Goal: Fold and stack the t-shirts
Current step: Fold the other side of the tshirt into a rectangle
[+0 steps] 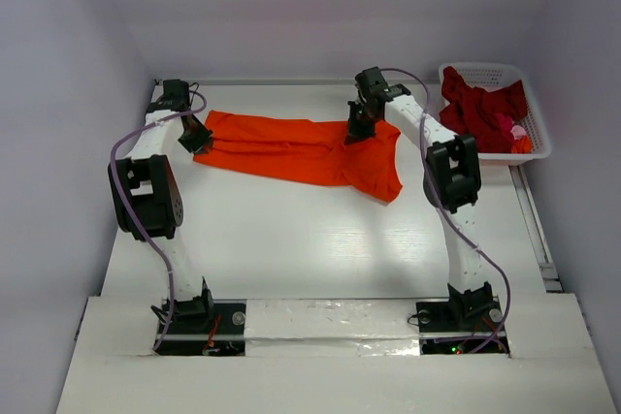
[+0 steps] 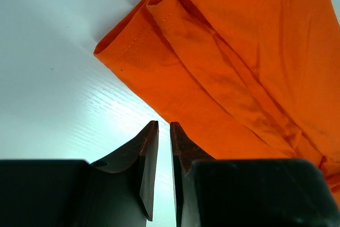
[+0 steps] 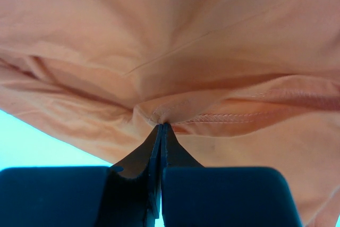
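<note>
- Arm bases are nearest in the top view, bolted at the near edge of the white surface.
- orange t-shirt lies across the far half of the surface. It runs left to right and is rumpled, with a wider flap reaching toward the near side at its right end.
- left claw sits at the shirt's left edge. right claw is down on the shirt right of its middle, with cloth bunched under it.
- White lattice basket is at the far right corner, apart from the orange t-shirt. It holds heaped dark red t-shirts, with a pink t-shirt showing among them.
- Left wrist view: left claw jaws stand a narrow slit apart. White surface shows through the gap and nothing is between them.
- orange t-shirt fills the upper right there. Its folded, hemmed edge runs diagonally just ahead of the tips and off to their right. One finger overlaps the cloth edge in this view; cannot tell whether it touches.
- Right wrist view: right claw jaws are pressed together, clamped on a small pinch of the orange t-shirt.
- Creases fan out from the pinch and a stitched hem runs off to the right of the tips. Cloth fills nearly the whole frame, with a sliver of surface at lower left.
</note>
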Tool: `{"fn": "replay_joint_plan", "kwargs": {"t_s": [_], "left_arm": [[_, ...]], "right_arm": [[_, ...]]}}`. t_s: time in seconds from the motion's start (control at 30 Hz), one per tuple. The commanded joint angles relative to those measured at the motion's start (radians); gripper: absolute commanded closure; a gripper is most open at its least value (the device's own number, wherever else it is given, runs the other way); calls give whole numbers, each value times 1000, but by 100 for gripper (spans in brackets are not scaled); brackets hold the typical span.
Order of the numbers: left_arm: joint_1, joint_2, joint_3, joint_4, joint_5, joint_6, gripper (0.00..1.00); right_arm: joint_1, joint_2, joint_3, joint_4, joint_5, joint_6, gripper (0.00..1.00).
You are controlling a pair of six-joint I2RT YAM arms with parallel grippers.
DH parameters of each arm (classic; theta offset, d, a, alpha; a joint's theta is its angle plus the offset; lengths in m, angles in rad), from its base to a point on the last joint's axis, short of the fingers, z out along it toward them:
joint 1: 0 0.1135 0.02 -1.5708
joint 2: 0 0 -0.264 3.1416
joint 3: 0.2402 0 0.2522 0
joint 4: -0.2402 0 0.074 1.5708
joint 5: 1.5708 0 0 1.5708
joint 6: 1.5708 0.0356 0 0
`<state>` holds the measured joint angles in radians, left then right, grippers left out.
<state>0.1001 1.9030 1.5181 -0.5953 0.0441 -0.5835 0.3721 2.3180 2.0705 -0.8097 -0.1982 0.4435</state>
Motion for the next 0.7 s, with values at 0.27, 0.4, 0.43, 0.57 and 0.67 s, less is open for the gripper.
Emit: {"fn": "replay_joint_plan", "kwargs": {"t_s": [0.27, 0.4, 0.43, 0.57, 0.67], "left_arm": [[6, -94, -12, -15, -7, 24, 87], [6, -102, -29, -12, -9, 27, 87], [6, -105, -32, -11, -7, 28, 87], [6, -114, -53, 0, 7, 27, 87], [6, -111, -68, 8, 14, 27, 87]], "right_arm": [[-108, 73, 157, -57, 2, -23, 100], [-133, 84, 168, -60, 9, -32, 100], [-142, 84, 168, -60, 13, -34, 100], [-151, 84, 168, -57, -12, -46, 71], [-151, 66, 152, -43, -64, -51, 1]]}}
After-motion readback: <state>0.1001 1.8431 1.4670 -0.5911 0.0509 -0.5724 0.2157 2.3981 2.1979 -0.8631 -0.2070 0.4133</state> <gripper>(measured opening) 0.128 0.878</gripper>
